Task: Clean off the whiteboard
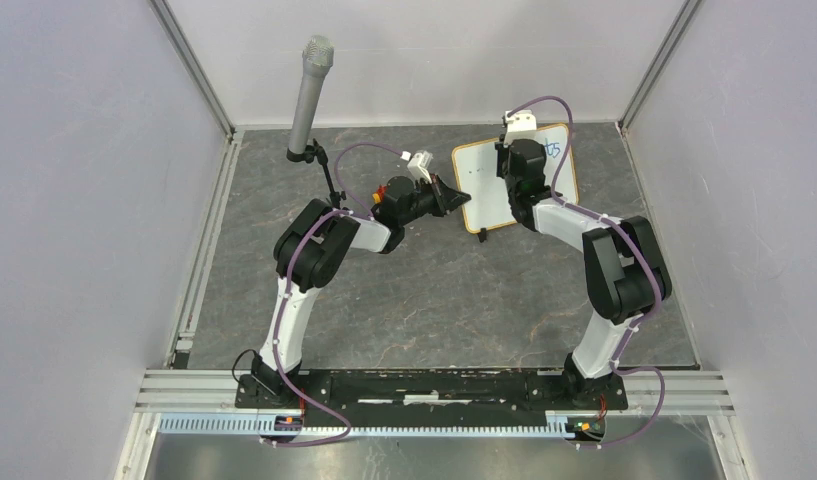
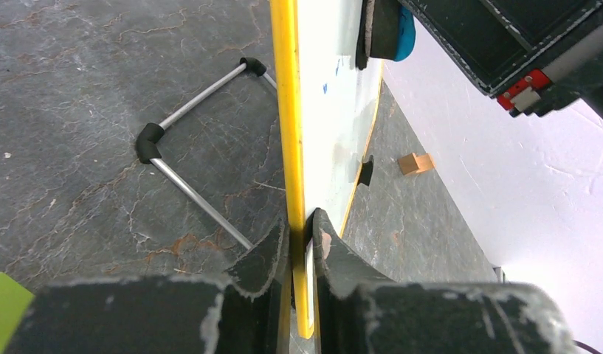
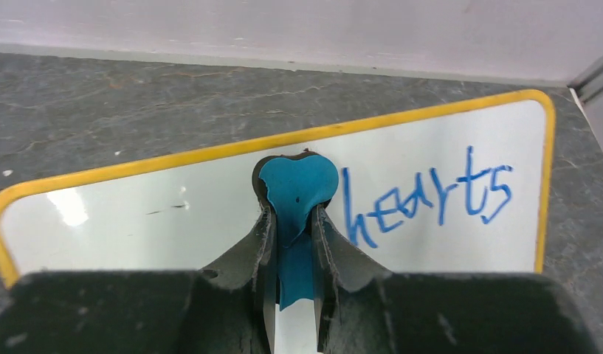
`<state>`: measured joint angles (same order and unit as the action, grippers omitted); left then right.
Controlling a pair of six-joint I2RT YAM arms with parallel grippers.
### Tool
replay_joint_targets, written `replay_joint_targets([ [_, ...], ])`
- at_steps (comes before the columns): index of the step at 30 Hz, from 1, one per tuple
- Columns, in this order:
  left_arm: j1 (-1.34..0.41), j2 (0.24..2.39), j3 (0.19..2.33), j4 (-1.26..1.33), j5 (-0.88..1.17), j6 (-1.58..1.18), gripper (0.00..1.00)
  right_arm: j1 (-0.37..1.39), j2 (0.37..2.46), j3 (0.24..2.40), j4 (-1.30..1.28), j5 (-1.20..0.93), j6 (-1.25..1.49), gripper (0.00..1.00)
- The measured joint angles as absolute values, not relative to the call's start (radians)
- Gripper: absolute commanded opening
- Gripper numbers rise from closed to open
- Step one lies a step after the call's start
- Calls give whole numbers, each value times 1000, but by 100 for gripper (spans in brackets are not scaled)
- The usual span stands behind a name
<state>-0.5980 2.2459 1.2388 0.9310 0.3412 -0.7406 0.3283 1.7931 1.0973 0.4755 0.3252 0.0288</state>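
Observation:
The whiteboard (image 1: pixel 482 190), with a yellow frame, stands tilted at the back of the table. My left gripper (image 1: pixel 452 195) is shut on its left edge; in the left wrist view the fingers (image 2: pixel 302 228) pinch the yellow frame (image 2: pixel 286 110). My right gripper (image 1: pixel 522 165) is shut on a blue eraser (image 3: pixel 298 184) and presses it against the board face (image 3: pixel 136 214), just left of the blue word "hearts" (image 3: pixel 431 195). The board left of the eraser is nearly bare. The eraser also shows in the left wrist view (image 2: pixel 401 33).
A grey microphone (image 1: pixel 309 95) on a stand rises at the back left. The board's wire stand (image 2: pixel 195 199) and a black foot (image 2: pixel 365 171) rest on the dark stone-patterned table. A small wooden block (image 2: pixel 415 163) lies by the right wall. Walls enclose three sides.

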Motion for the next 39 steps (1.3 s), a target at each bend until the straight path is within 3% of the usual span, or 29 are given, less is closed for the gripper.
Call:
replay_joint_targets([
  [8, -601, 2241, 1235, 926, 341, -740, 2, 334, 1785, 1072, 486, 331, 0, 8],
  [19, -597, 2240, 1230, 926, 340, -739, 2, 485, 1766, 999, 530, 240, -126, 8],
  [39, -598, 2236, 1229, 922, 339, -739, 2, 321, 1731, 930, 526, 267, -54, 8],
])
